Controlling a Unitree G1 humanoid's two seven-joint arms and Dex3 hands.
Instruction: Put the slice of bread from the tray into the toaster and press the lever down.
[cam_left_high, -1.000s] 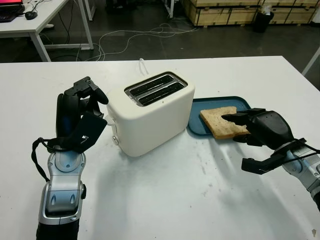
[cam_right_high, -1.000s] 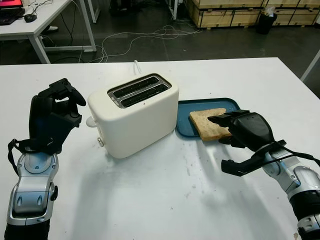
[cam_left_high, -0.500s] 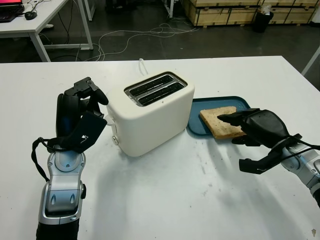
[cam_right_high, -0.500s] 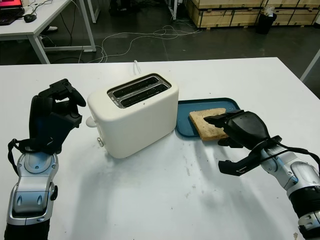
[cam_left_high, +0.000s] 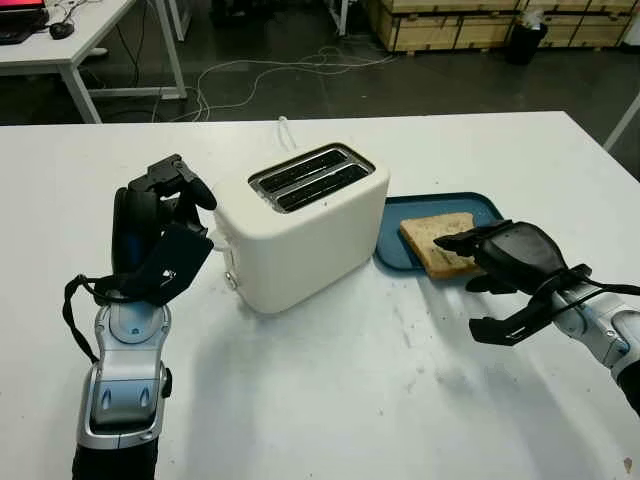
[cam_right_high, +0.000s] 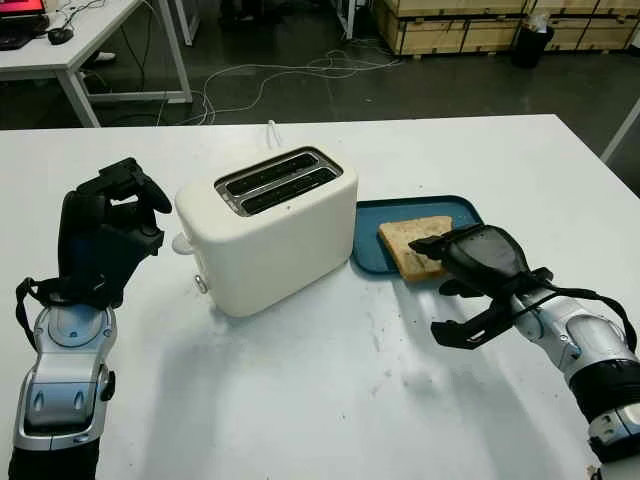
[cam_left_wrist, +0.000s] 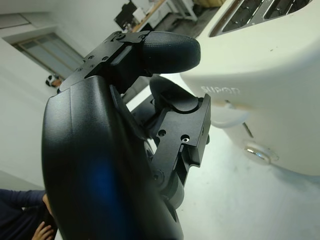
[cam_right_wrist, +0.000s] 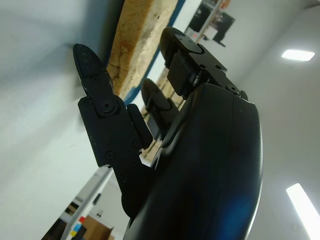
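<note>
A slice of toasted bread (cam_left_high: 430, 235) lies in the blue tray (cam_left_high: 486, 206), just right of the cream two-slot toaster (cam_left_high: 300, 240). The toaster's white lever (cam_left_high: 222, 243) sticks out of its left end, in the raised position. My right hand (cam_left_high: 470, 283) is open at the bread's near right edge. Its fingers (cam_left_high: 455, 241) reach over the slice and its thumb (cam_left_high: 490, 327) hangs low over the table. In the right wrist view the bread (cam_right_wrist: 137, 37) sits between the thumb (cam_right_wrist: 92, 75) and the fingers. My left hand (cam_left_high: 188, 215) is raised left of the toaster, curled and holding nothing.
A white cable (cam_left_high: 284, 130) runs off the table behind the toaster. The white table (cam_left_high: 330, 400) has free room in front. Beyond it are a desk (cam_left_high: 70, 50), floor cables and wooden crates (cam_left_high: 450, 25). A person's hand (cam_left_wrist: 42, 232) shows in the left wrist view.
My right hand has shifted a little to the left, toward the toaster, bringing its fingers further over the bread's edge. The left hand has not moved.
</note>
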